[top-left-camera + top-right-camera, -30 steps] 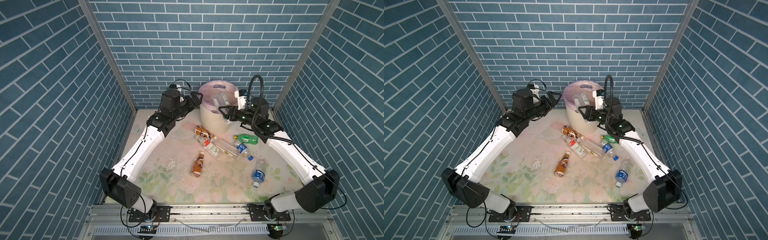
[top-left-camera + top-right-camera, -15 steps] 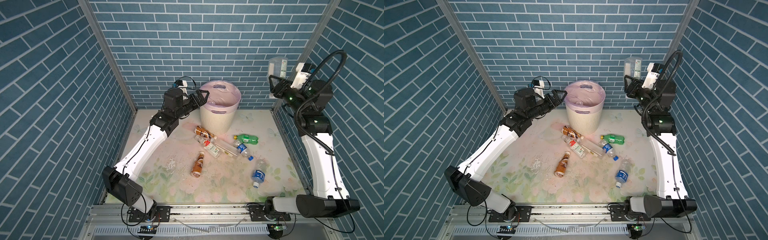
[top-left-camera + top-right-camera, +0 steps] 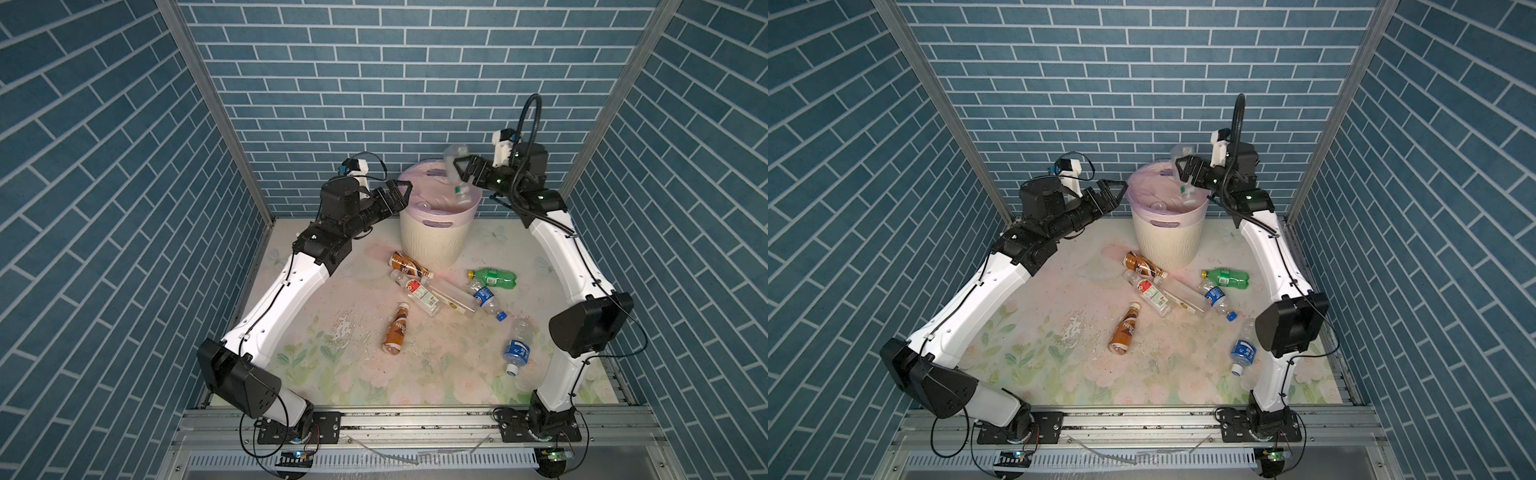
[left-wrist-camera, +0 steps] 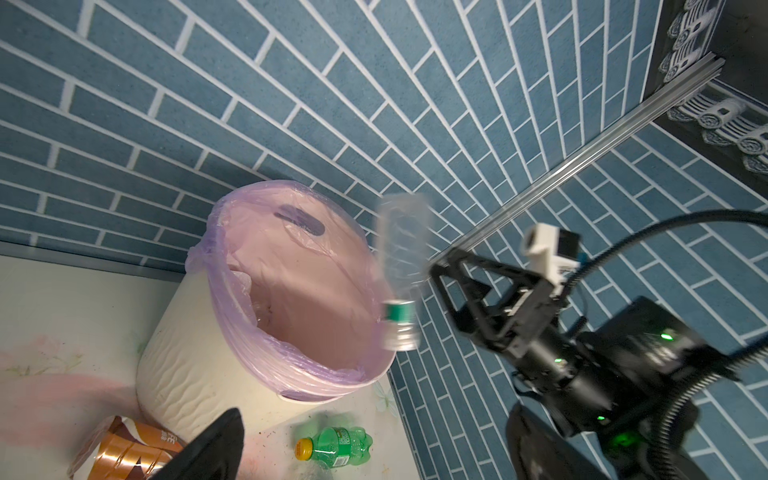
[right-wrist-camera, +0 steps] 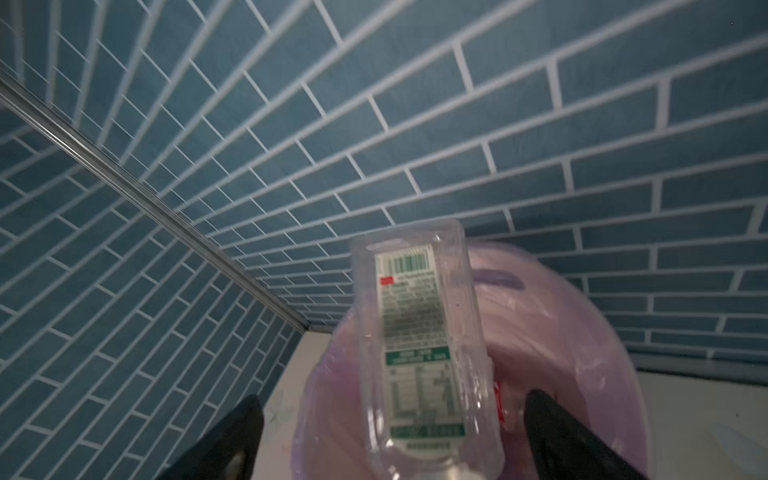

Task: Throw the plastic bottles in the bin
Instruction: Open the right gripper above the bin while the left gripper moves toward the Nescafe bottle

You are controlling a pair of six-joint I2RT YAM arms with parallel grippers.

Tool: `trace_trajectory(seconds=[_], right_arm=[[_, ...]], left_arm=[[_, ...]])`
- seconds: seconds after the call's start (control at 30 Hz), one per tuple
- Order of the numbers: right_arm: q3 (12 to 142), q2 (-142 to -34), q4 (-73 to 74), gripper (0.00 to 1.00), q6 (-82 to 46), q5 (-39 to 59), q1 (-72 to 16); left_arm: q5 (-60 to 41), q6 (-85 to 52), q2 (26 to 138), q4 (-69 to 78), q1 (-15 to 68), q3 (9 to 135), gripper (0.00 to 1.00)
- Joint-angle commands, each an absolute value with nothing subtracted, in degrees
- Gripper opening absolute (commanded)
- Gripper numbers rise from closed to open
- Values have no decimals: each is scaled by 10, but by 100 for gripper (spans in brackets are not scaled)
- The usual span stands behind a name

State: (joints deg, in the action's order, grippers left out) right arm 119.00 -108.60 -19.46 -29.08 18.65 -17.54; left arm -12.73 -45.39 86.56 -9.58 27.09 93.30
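Over the cream-white bin (image 3: pixel 432 237) (image 3: pixel 1167 243) with its lilac liner, my right gripper (image 3: pixel 462 172) (image 3: pixel 1184 171) (image 5: pixel 392 415) stands open. A clear bottle with a green label (image 3: pixel 455 176) (image 4: pixel 401 270) (image 5: pixel 419 332) hangs cap down between its spread fingers, touching neither, above the bin's mouth. My left gripper (image 3: pixel 400 193) (image 3: pixel 1115 190) (image 4: pixel 380 440) is open and empty beside the bin's left rim. Several bottles lie on the floral mat: a green one (image 3: pixel 492 277), two brown ones (image 3: pixel 409 266) (image 3: pixel 395 332), clear ones (image 3: pixel 417 293) (image 3: pixel 515 349).
Blue brick walls close in the back and both sides; metal corner posts (image 3: pixel 615 95) stand near the right arm. A long clear bottle (image 3: pixel 451 296) and a blue-labelled one (image 3: pixel 484 297) lie side by side mid-mat. More bottles show inside the bin's liner (image 5: pixel 602 353).
My right arm swung down from high by the right wall to over the bin and its jaws opened, letting the clear bottle go. The left arm barely shifted.
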Motion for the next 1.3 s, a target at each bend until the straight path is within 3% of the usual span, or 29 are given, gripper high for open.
trace_trajectory(seconds=[0.0,0.37,0.6,1.03,1.27], right_arm=[[1177,-1006,-162,99,-289,161,-168],[1130,-945,-161,99,-269,140,-165],[1070,-905,-160,99,-269,135,-160],[767,-724,-157,99,-264,102,-160],[653,-665,-182,99,-266,118,-160]], left_arm=[[-130,-443,853,-101,266,915,99],[-140,-455,857,-101,264,898,99],[-146,-421,865,-197,265,902,99],[-211,-353,898,-323,276,807,99],[-136,-295,905,-376,334,748,99]])
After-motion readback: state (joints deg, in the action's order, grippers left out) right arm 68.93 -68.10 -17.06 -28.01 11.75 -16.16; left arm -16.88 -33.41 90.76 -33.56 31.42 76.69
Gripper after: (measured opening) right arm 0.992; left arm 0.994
